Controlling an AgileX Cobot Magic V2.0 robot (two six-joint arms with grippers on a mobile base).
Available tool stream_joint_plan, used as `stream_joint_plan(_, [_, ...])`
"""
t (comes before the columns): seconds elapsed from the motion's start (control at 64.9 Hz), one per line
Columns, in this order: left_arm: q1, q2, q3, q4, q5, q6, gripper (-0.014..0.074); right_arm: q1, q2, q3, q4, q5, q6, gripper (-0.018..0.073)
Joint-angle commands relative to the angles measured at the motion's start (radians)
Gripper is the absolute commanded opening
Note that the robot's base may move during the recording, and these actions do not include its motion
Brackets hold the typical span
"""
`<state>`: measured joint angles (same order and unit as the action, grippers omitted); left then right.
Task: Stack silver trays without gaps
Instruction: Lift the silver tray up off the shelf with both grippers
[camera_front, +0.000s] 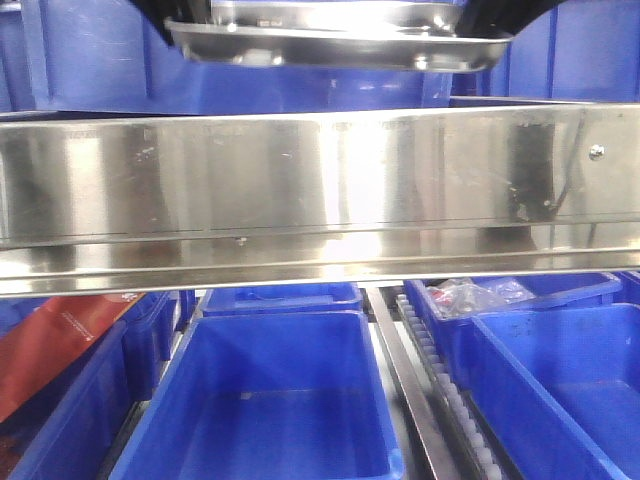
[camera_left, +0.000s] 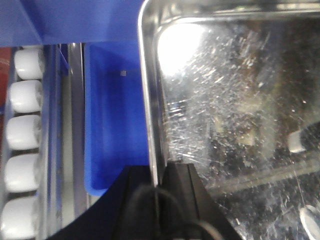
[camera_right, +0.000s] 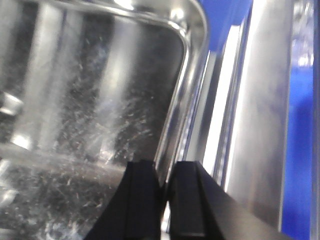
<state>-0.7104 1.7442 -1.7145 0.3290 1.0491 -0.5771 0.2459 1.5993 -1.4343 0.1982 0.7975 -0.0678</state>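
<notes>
A silver tray (camera_front: 340, 42) hangs at the top of the front view, above the rail, held by black arms at both ends. In the left wrist view the tray (camera_left: 235, 110) fills the right side, scratched and shiny. My left gripper (camera_left: 159, 172) is shut on its left rim, one finger inside and one outside. In the right wrist view the tray (camera_right: 90, 100) fills the left side. My right gripper (camera_right: 164, 172) is shut on its right rim. Whether a second tray lies under it I cannot tell.
A broad steel rail with screws (camera_front: 320, 195) crosses the front view. Deep blue bins (camera_front: 270, 400) stand below it, one at right (camera_front: 560, 390). A red packet (camera_front: 50, 345) lies at left. White rollers (camera_left: 22, 130) run along the left; a blue bin (camera_left: 115, 115) lies under the tray.
</notes>
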Motion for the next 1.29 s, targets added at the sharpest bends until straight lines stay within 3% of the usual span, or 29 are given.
stream_joint_plan(0.0, [-0.017, -0.036, -0.009, 0.045, 0.012, 0.016, -0.002, 0.006, -0.049, -0.01, -0.001, 0.014, -0.029, -0.0067])
stream_joint_plan(0.277, [-0.043, -0.117, 0.004, 0.079, 0.019, 0.016, -0.002, 0.006, -0.147, -0.008, -0.001, 0.084, -0.027, -0.0067])
stream_joint_plan(0.493, [-0.045, -0.223, 0.137, 0.085, -0.045, 0.016, -0.002, 0.006, -0.211, 0.009, -0.003, 0.103, -0.027, -0.0067])
stream_joint_plan(0.847, [-0.045, -0.375, 0.269, 0.1, -0.18, 0.016, -0.002, 0.006, -0.411, 0.293, -0.003, -0.079, -0.027, -0.0067])
stream_joint_plan(1.278, [-0.045, -0.379, 0.269, 0.107, -0.204, 0.016, -0.002, 0.006, -0.418, 0.311, -0.001, -0.245, -0.027, -0.0067])
